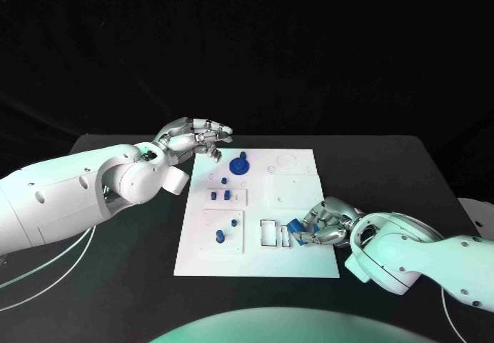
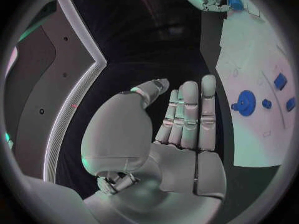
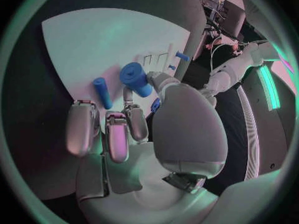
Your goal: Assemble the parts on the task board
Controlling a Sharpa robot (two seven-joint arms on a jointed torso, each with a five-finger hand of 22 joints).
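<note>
Where the white board [image 1: 258,264] comes closest to the robot, the right hand [image 1: 325,226] hovers at its right edge, its fingers curled around a short blue cylinder [image 1: 300,230]. The right wrist view shows that cylinder [image 3: 136,78] pinched between the thumb and a fingertip, above the white surface [image 3: 93,40]. A thinner blue peg [image 3: 102,92] stands upright on the board just beside the fingertips [image 3: 82,115], untouched. The held piece is right next to a set of narrow slots [image 1: 274,233] cut into the near part of the board.

Left of the slots, a small blue peg [image 1: 218,234] stands in a square raised panel [image 1: 225,230]. Further up the board, a few more small blue pegs [image 1: 221,194] stand in a second panel, close together.

Near the far end, a round blue disc with a short stem [image 1: 240,166] lies on the board; the left wrist view shows the same disc [image 2: 245,102] with smaller blue pieces [image 2: 280,80] near it.

Farthest away, the left hand [image 1: 193,136] hovers over the board's far left corner. In its own wrist view the fingers [image 2: 187,114] are straight and side by side, the thumb is apart, and nothing is held.
</note>
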